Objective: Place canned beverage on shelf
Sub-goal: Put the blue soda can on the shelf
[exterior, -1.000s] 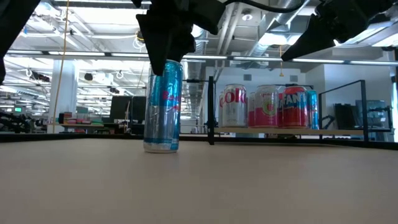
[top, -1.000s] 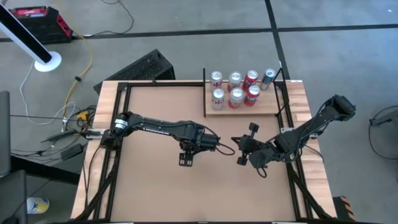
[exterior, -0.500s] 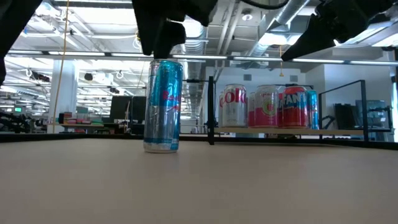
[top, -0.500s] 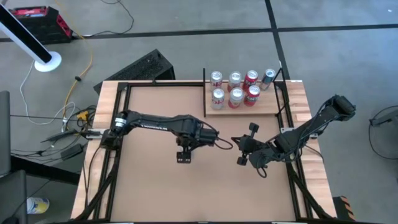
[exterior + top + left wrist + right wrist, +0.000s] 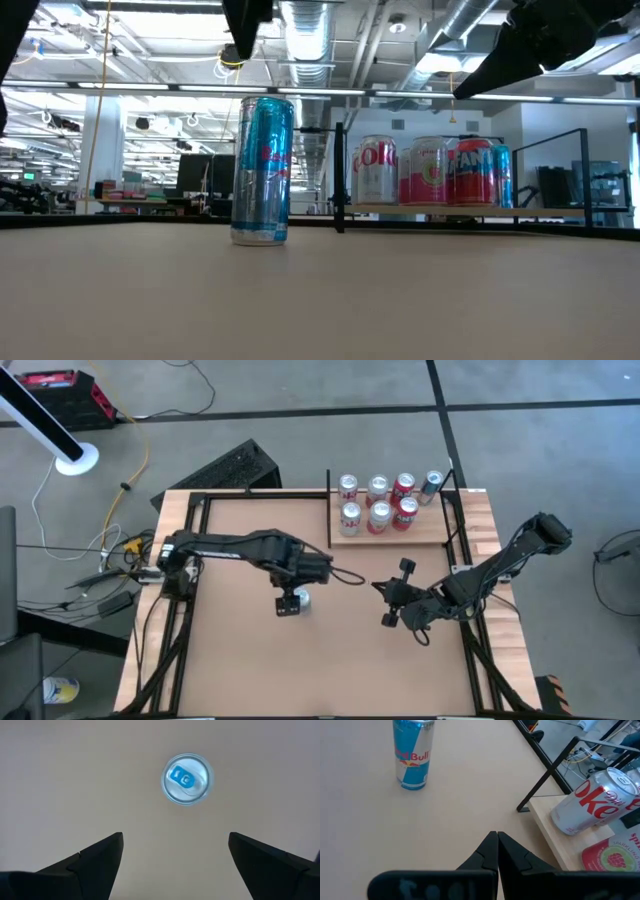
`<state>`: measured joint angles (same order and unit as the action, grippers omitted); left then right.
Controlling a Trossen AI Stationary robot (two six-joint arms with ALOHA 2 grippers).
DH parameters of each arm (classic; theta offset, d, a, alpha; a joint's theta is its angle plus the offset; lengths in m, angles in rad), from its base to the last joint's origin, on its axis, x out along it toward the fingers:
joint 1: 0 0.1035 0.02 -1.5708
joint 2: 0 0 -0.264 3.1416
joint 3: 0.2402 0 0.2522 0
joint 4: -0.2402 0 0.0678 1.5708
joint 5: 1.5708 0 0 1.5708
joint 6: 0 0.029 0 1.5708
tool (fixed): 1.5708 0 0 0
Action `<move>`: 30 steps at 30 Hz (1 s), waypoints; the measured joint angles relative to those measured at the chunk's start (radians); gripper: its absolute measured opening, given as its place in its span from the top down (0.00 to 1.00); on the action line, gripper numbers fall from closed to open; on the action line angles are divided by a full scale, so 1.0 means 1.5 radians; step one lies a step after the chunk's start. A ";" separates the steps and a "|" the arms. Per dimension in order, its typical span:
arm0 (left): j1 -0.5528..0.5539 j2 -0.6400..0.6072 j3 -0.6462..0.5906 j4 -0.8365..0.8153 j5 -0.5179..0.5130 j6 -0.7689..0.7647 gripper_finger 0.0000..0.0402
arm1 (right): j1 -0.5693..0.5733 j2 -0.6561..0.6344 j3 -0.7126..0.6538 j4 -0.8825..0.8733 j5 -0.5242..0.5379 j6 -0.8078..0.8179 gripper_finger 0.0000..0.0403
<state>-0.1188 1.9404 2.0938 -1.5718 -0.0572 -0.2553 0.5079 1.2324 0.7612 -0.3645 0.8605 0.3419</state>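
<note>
A tall blue and silver can (image 5: 262, 170) stands upright on its base on the brown tabletop; it also shows in the high view (image 5: 303, 597) and the right wrist view (image 5: 412, 755). My left gripper (image 5: 175, 851) is open and empty, well above the can's top (image 5: 187, 778); it shows at the top of the low view (image 5: 247, 25). My right gripper (image 5: 497, 846) is shut and empty, above the table right of the can (image 5: 385, 595). The pale wood shelf (image 5: 390, 538) with black posts lies at the far right and bears several cans (image 5: 378, 500).
A Diet Coke can (image 5: 592, 802) stands at the shelf's near left corner beside a black post (image 5: 547, 772). Open tabletop (image 5: 240, 650) lies around the blue can. Black frame rails (image 5: 180, 620) run along the table's edges.
My left gripper has risen from around the can's top until it is clear above it, and has drawn back a little toward the table's left edge. The can stays upright in its place.
</note>
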 joint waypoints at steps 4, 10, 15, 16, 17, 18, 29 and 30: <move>-0.025 -0.038 -0.030 0.019 -0.042 -0.047 0.14 | 0.000 0.000 0.000 0.000 0.000 0.000 0.94; -0.053 -0.137 -0.181 0.118 -0.092 -0.130 0.14 | 0.000 0.000 0.000 0.001 0.000 -0.001 0.94; -0.054 -0.259 -0.384 0.269 -0.086 -0.224 0.14 | 0.000 0.000 0.000 0.003 0.000 -0.002 0.94; -0.053 -0.284 -0.423 0.315 -0.082 -0.249 0.14 | 0.000 0.000 0.000 0.003 0.000 -0.002 0.94; -0.051 -0.308 -0.459 0.364 -0.074 -0.271 0.14 | 0.000 0.000 0.000 0.004 0.000 -0.002 0.94; -0.047 -0.328 -0.491 0.416 -0.067 -0.296 0.14 | 0.000 0.000 0.000 0.005 0.000 -0.002 0.94; 0.002 -0.357 -0.607 0.602 -0.045 -0.410 0.14 | 0.000 0.000 0.000 0.011 0.000 -0.001 0.94; 0.003 -0.348 -0.607 0.604 -0.045 -0.410 0.14 | 0.000 0.000 0.000 0.011 0.000 -0.001 0.94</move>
<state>-0.1137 1.4185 1.1831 -0.6658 -0.1246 -0.8707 0.5079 1.2324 0.7612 -0.3485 0.8604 0.3397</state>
